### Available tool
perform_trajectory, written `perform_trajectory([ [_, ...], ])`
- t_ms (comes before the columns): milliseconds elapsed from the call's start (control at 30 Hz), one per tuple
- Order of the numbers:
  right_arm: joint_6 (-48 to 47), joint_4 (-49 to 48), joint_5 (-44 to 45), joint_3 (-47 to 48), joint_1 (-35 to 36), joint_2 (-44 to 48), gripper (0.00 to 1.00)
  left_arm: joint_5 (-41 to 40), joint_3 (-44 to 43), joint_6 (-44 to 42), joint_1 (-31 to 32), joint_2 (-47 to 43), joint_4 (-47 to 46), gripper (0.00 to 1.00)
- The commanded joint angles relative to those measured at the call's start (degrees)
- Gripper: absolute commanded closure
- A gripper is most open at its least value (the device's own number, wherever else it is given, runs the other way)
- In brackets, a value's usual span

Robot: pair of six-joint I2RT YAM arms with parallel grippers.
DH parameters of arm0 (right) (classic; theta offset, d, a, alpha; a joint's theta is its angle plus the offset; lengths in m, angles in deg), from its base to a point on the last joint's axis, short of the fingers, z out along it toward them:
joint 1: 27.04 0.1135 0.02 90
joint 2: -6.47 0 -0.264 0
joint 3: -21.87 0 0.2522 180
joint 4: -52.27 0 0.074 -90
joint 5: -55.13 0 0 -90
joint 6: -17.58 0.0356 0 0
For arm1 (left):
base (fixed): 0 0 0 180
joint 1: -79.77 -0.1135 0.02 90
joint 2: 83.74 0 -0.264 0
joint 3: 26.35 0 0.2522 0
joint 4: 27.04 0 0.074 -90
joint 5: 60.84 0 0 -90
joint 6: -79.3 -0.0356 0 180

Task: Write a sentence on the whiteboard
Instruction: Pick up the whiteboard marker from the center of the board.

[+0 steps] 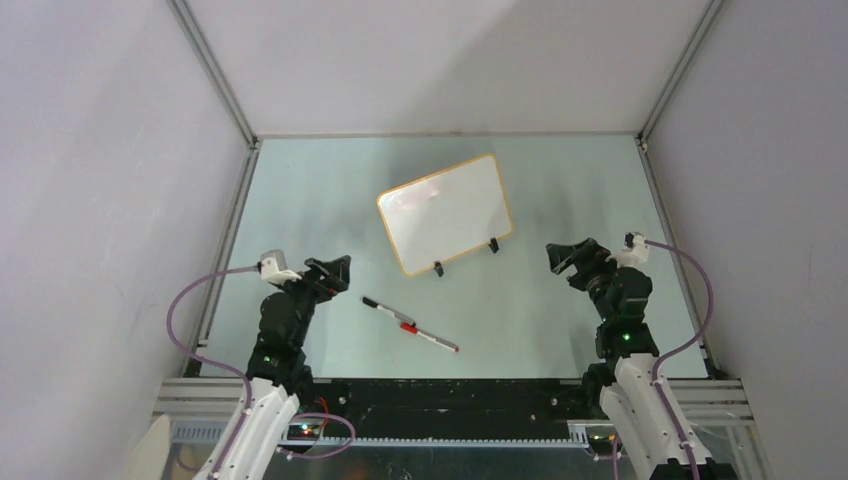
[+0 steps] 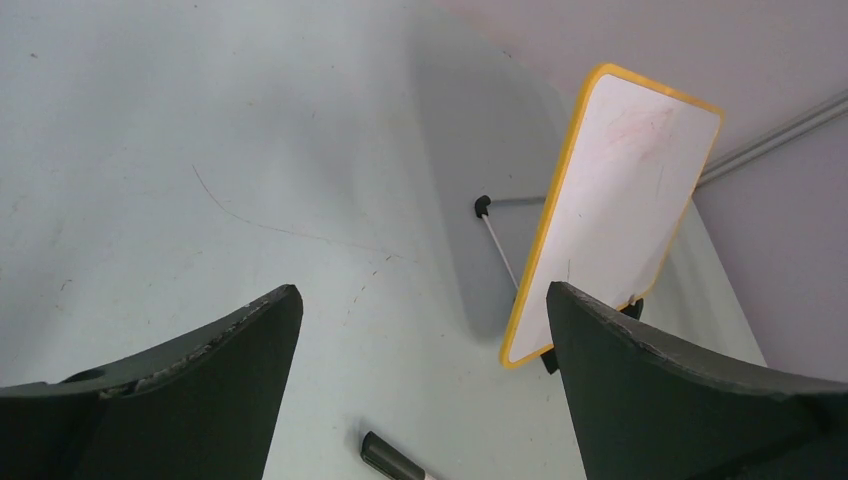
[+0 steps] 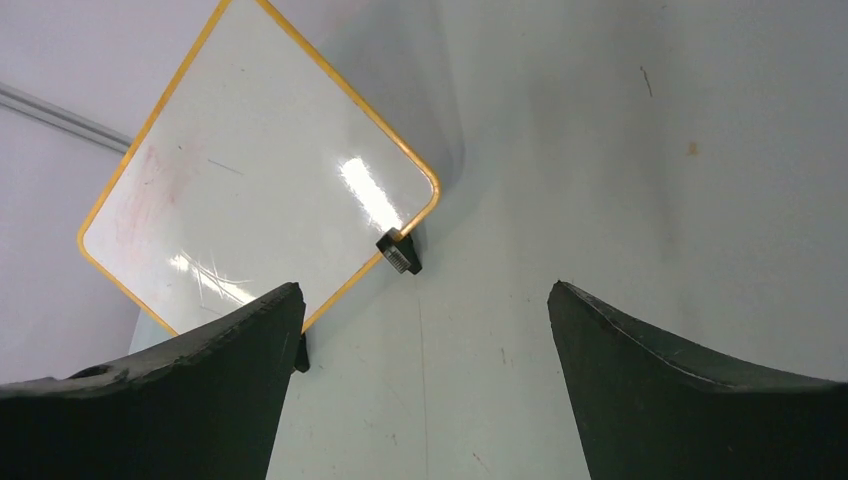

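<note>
The whiteboard (image 1: 446, 212) stands tilted on two black clip feet at the table's middle, orange-framed. Its face is blank apart from faint smudges; no sentence shows on it. It also shows in the left wrist view (image 2: 610, 220) and the right wrist view (image 3: 255, 170). A black-capped marker (image 1: 388, 313) and a red-banded marker (image 1: 430, 337) lie end to end on the table in front of the board. My left gripper (image 1: 340, 270) is open and empty, left of the markers. My right gripper (image 1: 562, 257) is open and empty, right of the board.
The pale green table (image 1: 520, 320) is walled by grey panels with metal rails along its left (image 1: 235, 210) and right (image 1: 665, 220) edges. The black marker's cap end (image 2: 390, 460) lies just below the left fingers. A thin rod (image 2: 500, 245) props the board from behind.
</note>
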Motion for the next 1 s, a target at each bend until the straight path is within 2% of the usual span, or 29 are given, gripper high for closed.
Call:
perform_trajectory([
  [0, -0.2, -1.2, -0.5, 0.9, -0.4, -0.1, 0.02, 1.1, 0.1, -1.7, -0.2, -0.2, -2.4, 0.01],
  [200, -2.2, -3.0, -2.4, 0.8, 1.0, 0.3, 0.01, 1.3, -0.1, -1.8, -0.2, -0.2, -2.3, 0.01],
  [333, -6.8, -4.6, -5.8, 3.4, 6.6, -4.0, 0.02, 1.8, 0.0, -2.0, -0.2, -0.2, -2.3, 0.01],
  [600, -26.5, -1.7, 1.2, 10.7, 33.2, -13.2, 0.07, 2.8, 0.3, -1.9, -0.3, -0.9, -2.8, 0.01],
  [667, -29.9, 1.1, 5.0, 12.3, 43.4, -15.4, 0.08, 3.0, 0.3, -1.9, -0.3, -0.7, -3.0, 0.01],
  [800, -32.6, 6.1, 14.9, 14.4, 57.8, -19.9, 0.09, 4.5, 0.4, -1.7, -0.3, -0.6, -3.8, 0.01],
  [967, -31.5, 9.6, 20.8, 17.7, 66.4, -29.3, 0.13, 5.2, 0.5, -1.4, -0.3, -1.2, -4.0, 0.01],
])
